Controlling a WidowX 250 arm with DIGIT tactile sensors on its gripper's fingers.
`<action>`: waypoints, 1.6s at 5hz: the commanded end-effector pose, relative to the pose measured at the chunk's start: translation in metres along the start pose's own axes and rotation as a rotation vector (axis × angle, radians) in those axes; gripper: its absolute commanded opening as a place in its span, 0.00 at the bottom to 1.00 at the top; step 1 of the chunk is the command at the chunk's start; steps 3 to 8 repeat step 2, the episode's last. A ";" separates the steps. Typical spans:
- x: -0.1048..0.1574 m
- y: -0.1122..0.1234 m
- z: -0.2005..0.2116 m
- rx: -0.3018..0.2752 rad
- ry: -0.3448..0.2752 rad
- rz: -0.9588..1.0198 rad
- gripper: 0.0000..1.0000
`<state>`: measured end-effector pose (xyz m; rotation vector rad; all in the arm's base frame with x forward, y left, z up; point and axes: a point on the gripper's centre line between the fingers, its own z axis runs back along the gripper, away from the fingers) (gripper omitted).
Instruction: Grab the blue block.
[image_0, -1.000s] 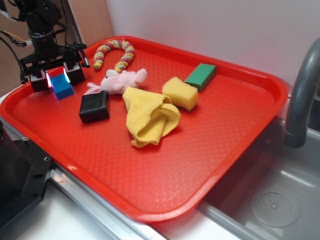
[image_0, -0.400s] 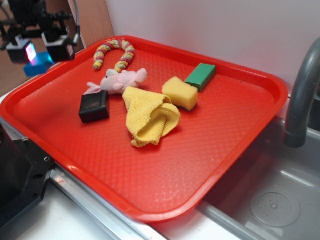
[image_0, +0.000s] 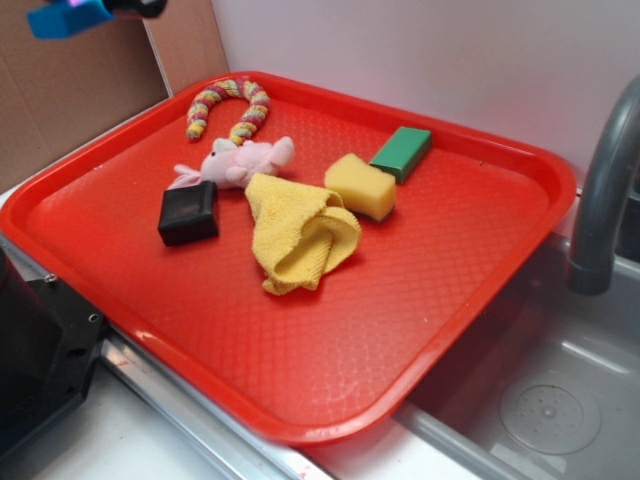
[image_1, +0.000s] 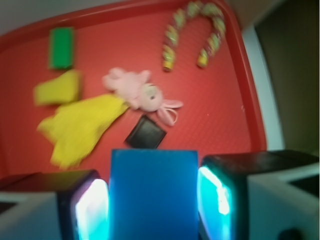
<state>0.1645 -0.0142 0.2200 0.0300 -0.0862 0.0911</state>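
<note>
since lifting higher | gripper (image_1: 153, 200) clamps blue block (image_1: 153, 192) | above tray (image_0: 480, 250)

Tray (image_0: 480, 290): red, beside a sink (image_0: 560, 400).
Black block (image_0: 188, 213): left, touching the pink plush (image_0: 240, 160).
Yellow cloth (image_0: 298, 235): crumpled, centre.
Sponge (image_0: 361, 186): yellow, just beside the green block (image_0: 402, 152).
Striped cane (image_0: 228, 107): far edge.

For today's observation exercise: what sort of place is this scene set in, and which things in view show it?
Probably a toy or mock kitchen sink area used as a robot workbench: a grey faucet curves over a sink basin with a drain, beside a red tray holding a sponge and cloth.
</note>
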 end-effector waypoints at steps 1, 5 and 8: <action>-0.030 -0.001 0.038 -0.053 -0.120 -0.155 0.00; -0.029 0.003 0.032 -0.052 -0.116 -0.147 0.00; -0.029 0.003 0.032 -0.052 -0.116 -0.147 0.00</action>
